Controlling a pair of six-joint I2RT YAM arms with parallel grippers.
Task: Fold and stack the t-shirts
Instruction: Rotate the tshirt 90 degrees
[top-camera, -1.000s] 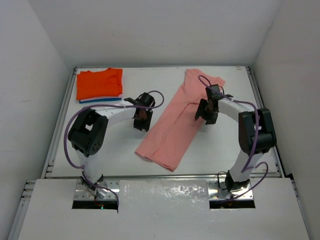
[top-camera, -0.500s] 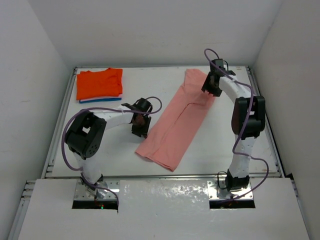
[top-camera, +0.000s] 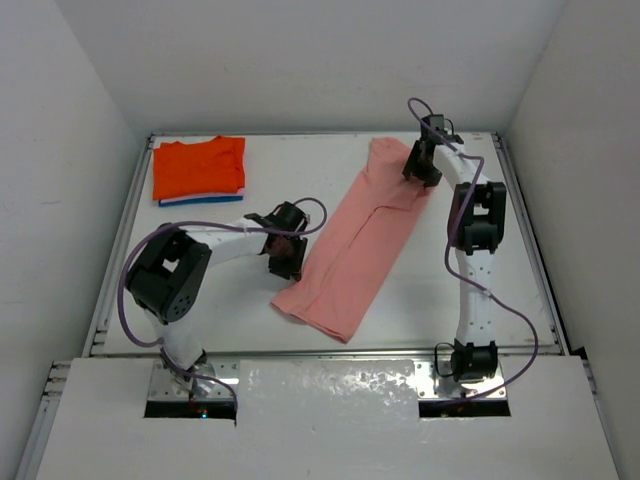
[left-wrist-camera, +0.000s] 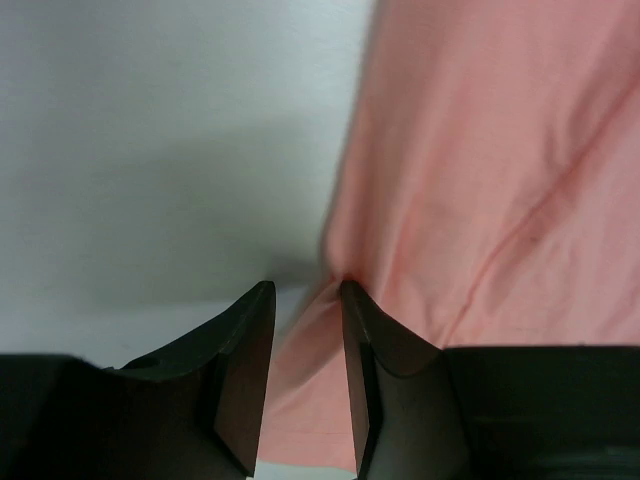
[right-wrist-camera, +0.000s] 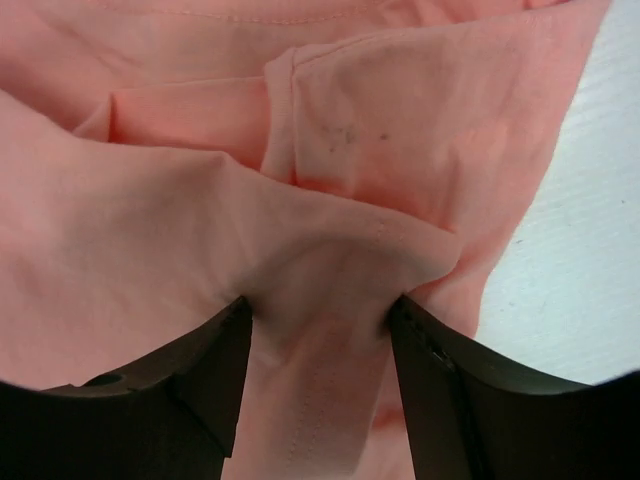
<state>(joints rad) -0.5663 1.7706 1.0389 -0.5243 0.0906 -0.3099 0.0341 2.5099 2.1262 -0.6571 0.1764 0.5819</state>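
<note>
T-shirt (top-camera: 355, 245) in pink, long axis near-left to far-right, left fingers (left-wrist-camera: 243, 375) part open at its side, right fingers (right-wrist-camera: 200, 390) part open at far end

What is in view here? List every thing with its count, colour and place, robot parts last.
pink t-shirt: one, pale salmon-pink, lying slantwise across the middle of the table, partly folded lengthwise
orange t-shirt: one, bright orange, folded, far left corner, on top of the stack
blue t-shirt: one, blue, only a thin edge showing under the orange one
table: one, white, with a raised rim
walls: white, around three sides
arms: two, black and white, bases at the near edge
left gripper: one, black, at the pink shirt's left edge, cloth between its fingers
right gripper: one, black, at the shirt's far right end, bunched cloth between its fingers
</note>
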